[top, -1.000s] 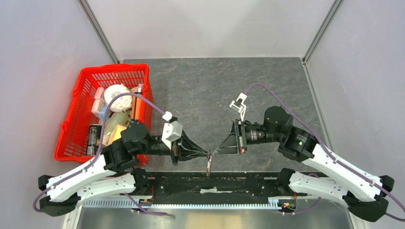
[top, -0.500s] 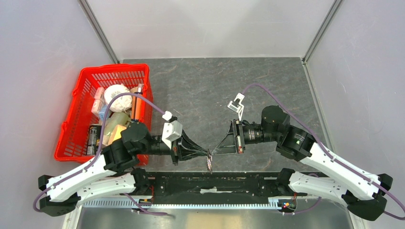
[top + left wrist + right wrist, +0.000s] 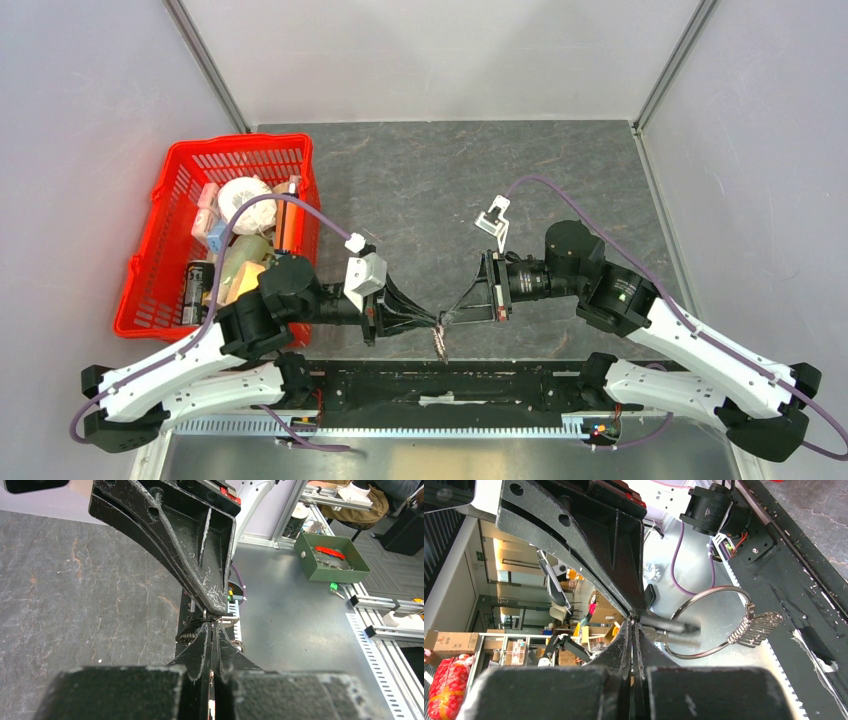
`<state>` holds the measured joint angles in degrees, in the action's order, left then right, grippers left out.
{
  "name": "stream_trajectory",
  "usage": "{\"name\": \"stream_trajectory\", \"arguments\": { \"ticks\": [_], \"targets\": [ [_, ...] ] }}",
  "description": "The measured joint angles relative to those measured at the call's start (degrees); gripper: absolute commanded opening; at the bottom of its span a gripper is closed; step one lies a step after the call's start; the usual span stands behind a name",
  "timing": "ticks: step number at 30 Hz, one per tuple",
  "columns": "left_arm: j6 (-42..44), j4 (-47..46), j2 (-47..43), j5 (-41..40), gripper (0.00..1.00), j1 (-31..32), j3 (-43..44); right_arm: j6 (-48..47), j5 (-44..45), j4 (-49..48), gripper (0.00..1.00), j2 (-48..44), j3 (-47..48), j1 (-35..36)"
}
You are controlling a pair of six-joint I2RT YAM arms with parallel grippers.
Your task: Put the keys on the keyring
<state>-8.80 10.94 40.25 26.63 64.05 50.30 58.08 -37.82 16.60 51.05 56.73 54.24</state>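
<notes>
At mid near edge, our left gripper (image 3: 432, 322) and right gripper (image 3: 452, 318) meet, pinched shut; keyring (image 3: 696, 596) and keys (image 3: 758, 626) dangle just beneath both.

Right gripper (image 3: 633, 629) pressing its fingers tightly together just left of the keyring (image 3: 730, 588), left gripper (image 3: 636, 612) reaching down, its tips meeting the right gripper's, keys (image 3: 758, 626) fanning off the keyring's right side, blurred dark shaft (image 3: 671, 628) crossing the keyring's left part
</notes>
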Motion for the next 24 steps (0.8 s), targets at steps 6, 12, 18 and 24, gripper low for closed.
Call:
{"name": "stream_trajectory", "arguments": {
  "ticks": [6,12,18,24],
  "targets": [
    [0.2,-0.1,0.7,0.0,0.02,0.0,0.0,1.1,0.5,0.2,0.00,0.0,0.3,0.0],
    [0.3,-0.2,0.7,0.0,0.02,0.0,0.0,2.4,0.8,0.2,0.00,0.0,0.3,0.0],
    [0.4,-0.3,0.7,0.0,0.02,0.0,0.0,2.8,1.2,-0.2,0.00,0.0,0.3,0.0],
    [0.4,-0.3,0.4,-0.2,0.02,0.0,0.0,2.8,1.7,-0.2,0.00,0.0,0.3,0.0]
  ]
}}
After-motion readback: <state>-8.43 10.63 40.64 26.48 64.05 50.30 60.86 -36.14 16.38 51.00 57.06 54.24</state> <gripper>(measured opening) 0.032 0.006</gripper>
